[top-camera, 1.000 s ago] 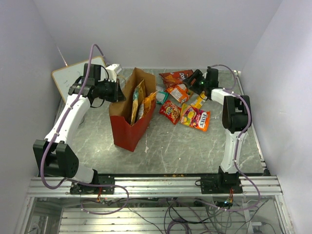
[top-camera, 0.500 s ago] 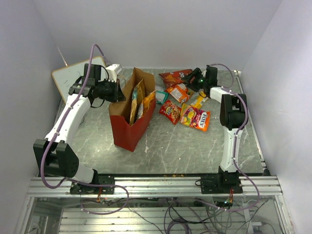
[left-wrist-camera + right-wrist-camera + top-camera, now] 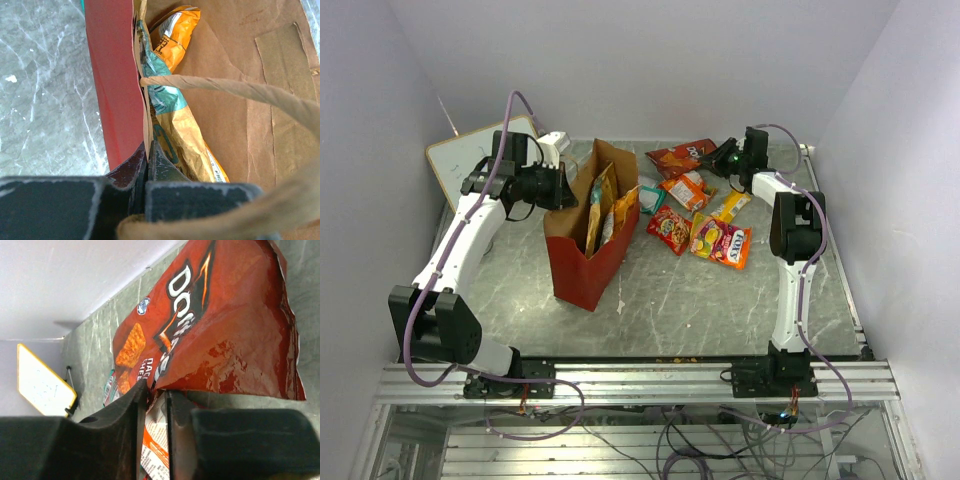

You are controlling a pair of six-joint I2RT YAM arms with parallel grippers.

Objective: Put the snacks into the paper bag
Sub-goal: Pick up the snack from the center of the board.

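Observation:
The paper bag (image 3: pixel 582 262), red outside and brown inside, stands upright left of centre. My left gripper (image 3: pixel 563 187) is shut on its near rim; in the left wrist view the fingers (image 3: pixel 146 150) pinch the red wall (image 3: pixel 112 85). Inside stand a tan-gold packet (image 3: pixel 185 140) and an orange one (image 3: pixel 177 30). A dark red chip bag (image 3: pixel 678 156) lies at the back. My right gripper (image 3: pixel 715 163) has its jaws drawn narrow on that bag's near edge (image 3: pixel 220 325), fingertips (image 3: pixel 156 387) pinching a corner. An orange-white packet (image 3: pixel 156 445) shows below the fingers.
Loose snacks lie right of the bag: an orange packet (image 3: pixel 686 190), a small red one (image 3: pixel 669 230), a yellow-orange pack (image 3: pixel 722 242), a yellow one (image 3: pixel 728 207) and a teal one (image 3: pixel 650 198). A white writing board (image 3: pixel 465 152) leans at the back left.
My right gripper has moved slightly toward the back wall and its jaws have narrowed from wide open onto the dark red chip bag's edge. The left arm and paper bag have not moved.

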